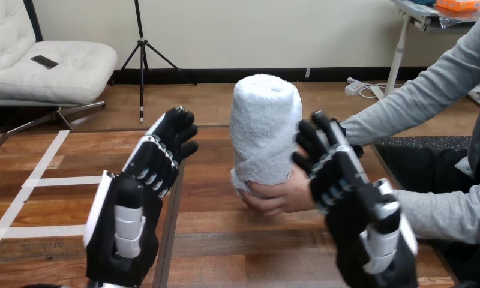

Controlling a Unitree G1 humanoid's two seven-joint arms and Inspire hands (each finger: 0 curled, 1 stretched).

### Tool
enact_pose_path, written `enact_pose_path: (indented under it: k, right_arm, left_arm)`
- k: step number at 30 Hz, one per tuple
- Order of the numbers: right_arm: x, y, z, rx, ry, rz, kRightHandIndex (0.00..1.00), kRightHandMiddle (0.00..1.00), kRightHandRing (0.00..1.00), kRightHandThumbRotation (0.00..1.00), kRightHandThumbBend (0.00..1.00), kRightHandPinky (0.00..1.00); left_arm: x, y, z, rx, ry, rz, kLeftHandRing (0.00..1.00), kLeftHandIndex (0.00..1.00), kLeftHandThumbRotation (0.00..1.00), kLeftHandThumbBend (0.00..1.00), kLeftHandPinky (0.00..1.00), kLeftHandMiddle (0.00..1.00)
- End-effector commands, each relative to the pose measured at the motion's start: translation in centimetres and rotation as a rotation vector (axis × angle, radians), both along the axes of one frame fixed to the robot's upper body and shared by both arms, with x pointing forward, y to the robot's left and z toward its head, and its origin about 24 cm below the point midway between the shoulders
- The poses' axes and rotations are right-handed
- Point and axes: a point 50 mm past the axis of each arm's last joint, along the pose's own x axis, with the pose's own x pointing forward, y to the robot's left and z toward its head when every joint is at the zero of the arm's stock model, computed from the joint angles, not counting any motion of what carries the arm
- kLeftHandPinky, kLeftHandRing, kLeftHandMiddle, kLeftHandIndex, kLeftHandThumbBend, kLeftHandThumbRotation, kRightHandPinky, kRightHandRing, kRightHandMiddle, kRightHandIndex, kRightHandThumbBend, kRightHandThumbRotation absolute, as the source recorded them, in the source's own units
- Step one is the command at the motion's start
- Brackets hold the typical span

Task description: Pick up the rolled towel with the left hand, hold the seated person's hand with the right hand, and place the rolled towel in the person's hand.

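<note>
Black-and-white right robot hand (357, 204), by wooden worktop's (213, 240) front-right corner: released, straightish fingers against person's hand (276, 195). Left robot hand (138, 198) released, empty, front-left of centre. Rolled white terry towel (264, 129) stood upright in person's hand, mid-worktop; looked light, soft, squashy, so grip mid-roll.

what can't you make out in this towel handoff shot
Head view, the person's nearer wrist: the right robot hand hides it.
Head view, base of the rolled towel: the person's hand covers it, so its underside cannot be seen.
</note>
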Motion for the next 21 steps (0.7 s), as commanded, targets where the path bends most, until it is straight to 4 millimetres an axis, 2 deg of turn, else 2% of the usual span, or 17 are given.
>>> enact_pose_path:
  k: [1, 13, 21]
  right_arm:
    - [0.2, 0.3, 0.8, 0.007, -0.039, 0.022, 1.0, 1.0, 1.0, 1.0, 1.0, 1.0]
    - [-0.5, 1.0, 1.3, 0.005, -0.052, 0.06, 1.0, 1.0, 1.0, 1.0, 1.0, 1.0]
    - [-0.6, 1.1, 1.3, 0.001, -0.054, 0.06, 1.0, 1.0, 1.0, 1.0, 1.0, 1.0]
  left_arm:
    - [-0.9, -0.1, 1.1, -0.053, -0.079, -0.019, 0.89, 0.86, 1.0, 0.98, 0.85, 0.88]
    - [-1.6, 0.9, 1.1, -0.046, -0.104, -0.032, 0.88, 0.83, 1.0, 1.0, 0.78, 0.87]
    - [-2.2, 1.3, 1.0, -0.035, -0.096, -0.014, 0.88, 0.84, 1.0, 0.94, 0.77, 0.87]
